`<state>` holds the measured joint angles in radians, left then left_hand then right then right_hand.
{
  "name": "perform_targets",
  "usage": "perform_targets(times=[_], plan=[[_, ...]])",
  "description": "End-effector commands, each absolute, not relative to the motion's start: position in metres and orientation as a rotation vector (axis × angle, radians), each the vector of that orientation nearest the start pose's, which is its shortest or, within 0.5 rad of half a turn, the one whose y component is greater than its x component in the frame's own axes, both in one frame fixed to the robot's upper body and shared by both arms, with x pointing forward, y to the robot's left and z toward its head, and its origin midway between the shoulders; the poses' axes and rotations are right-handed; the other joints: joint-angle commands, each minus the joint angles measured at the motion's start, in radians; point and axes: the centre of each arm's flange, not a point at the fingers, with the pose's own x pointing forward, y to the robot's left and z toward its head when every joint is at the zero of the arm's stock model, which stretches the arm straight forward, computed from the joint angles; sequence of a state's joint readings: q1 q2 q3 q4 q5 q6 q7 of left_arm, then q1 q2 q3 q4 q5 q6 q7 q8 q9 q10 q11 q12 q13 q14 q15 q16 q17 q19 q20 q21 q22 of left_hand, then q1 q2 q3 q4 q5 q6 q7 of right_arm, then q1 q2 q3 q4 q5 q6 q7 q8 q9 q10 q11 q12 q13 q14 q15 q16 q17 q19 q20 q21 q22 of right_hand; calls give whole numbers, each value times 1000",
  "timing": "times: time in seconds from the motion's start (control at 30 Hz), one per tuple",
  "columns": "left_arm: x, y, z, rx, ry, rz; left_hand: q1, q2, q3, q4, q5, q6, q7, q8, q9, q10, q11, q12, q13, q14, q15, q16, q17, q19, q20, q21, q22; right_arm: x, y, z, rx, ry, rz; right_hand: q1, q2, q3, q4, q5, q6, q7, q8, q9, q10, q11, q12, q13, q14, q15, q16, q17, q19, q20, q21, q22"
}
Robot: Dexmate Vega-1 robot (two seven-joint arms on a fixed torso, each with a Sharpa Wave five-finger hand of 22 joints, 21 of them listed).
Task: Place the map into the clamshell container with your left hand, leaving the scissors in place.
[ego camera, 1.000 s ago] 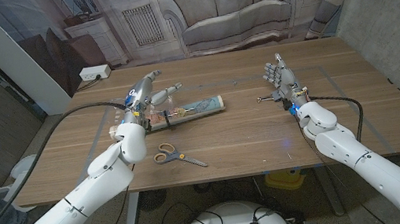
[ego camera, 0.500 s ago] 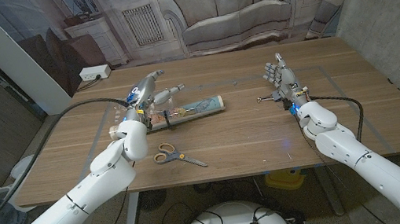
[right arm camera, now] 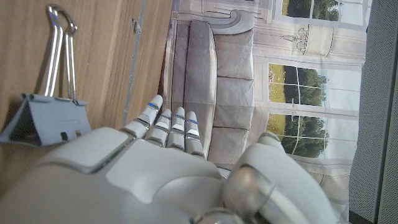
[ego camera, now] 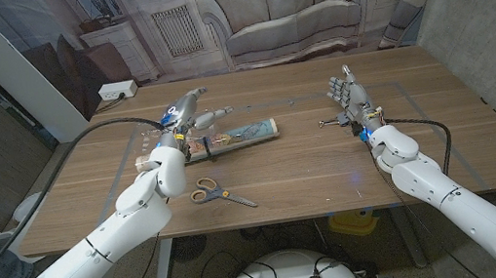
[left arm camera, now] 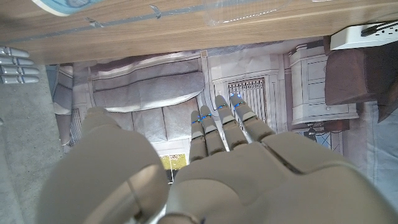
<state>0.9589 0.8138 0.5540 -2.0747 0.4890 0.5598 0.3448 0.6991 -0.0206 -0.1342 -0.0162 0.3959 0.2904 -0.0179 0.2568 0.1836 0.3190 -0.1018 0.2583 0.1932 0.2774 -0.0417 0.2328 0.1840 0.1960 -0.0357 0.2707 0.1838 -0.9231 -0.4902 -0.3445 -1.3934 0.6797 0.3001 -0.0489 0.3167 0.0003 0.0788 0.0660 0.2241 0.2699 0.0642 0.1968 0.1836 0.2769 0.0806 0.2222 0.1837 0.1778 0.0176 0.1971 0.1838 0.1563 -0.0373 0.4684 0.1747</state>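
Now the left hand (ego camera: 187, 112) hovers with fingers spread, holding nothing, over the clear plastic clamshell container (ego camera: 163, 147); just beside lies the rolled paper map (ego camera: 245, 134). Nearer, orange-handled scissors (ego camera: 220, 193) rest on the brown wooden tabletop (ego camera: 301, 165). The right hand (ego camera: 348, 96) stands slack and empty beside a metal binder clip (right arm camera: 46, 106), a sofa backdrop (ego camera: 284, 15) behind.

text: none legible | labels: none | brands: none | numbers: none

Scissors (ego camera: 221, 193) lie before the map (ego camera: 245, 134).
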Motion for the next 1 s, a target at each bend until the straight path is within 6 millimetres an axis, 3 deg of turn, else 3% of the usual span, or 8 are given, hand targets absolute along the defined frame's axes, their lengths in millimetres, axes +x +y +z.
perform_targets(times=[0.03, 0.3, 0.5, 1.0], plan=[[527, 219, 23, 1234, -661, 354, 0, -10, -11, 1, 5, 8, -4, -4, 5, 7, 0, -7, 3, 10, -34, -4, 5, 8, 5, 2, 5, 637, -282, -40, 144, -606, 172, 3, 7, 2, -5, 1, 7, 0, 1, 4, 5, 1, 2, 4, 8, 0, -1, 2, 10, -11, -6, 2], [525, 217, 21, 1259, -648, 335, 1, -20, -20, -1, 7, 9, -5, -8, 5, 6, -6, -12, 3, 11, -37, -8, 5, 4, 5, -3, 5, 637, -280, -39, 141, -608, 178, 4, 7, 1, -6, 0, 7, 1, 1, 4, 6, 1, 2, 4, 9, 1, -1, 2, 12, -10, -8, 2], [528, 214, 20, 1281, -635, 294, 2, -23, -23, -2, 8, 11, -7, -10, 5, 9, -6, -13, 3, 13, -40, -9, 5, 6, 1, -3, 5, 636, -278, -39, 150, -605, 176, 5, 9, 1, -8, -2, 8, 4, 0, 4, 10, 2, 2, 4, 35, 8, 8, 2, 40, -4, -6, 2], [530, 206, 22, 1357, -622, 292, 13, -29, -30, -7, 13, 21, -12, -11, 5, 19, -14, -16, 4, 20, -46, -11, 6, 10, -13, -7, 4, 634, -278, -40, 158, -601, 163, 7, 11, 0, -10, -3, 11, 7, 1, 4, 9, 4, 1, 4, 38, 8, 6, 2, 41, -4, -12, 2]])
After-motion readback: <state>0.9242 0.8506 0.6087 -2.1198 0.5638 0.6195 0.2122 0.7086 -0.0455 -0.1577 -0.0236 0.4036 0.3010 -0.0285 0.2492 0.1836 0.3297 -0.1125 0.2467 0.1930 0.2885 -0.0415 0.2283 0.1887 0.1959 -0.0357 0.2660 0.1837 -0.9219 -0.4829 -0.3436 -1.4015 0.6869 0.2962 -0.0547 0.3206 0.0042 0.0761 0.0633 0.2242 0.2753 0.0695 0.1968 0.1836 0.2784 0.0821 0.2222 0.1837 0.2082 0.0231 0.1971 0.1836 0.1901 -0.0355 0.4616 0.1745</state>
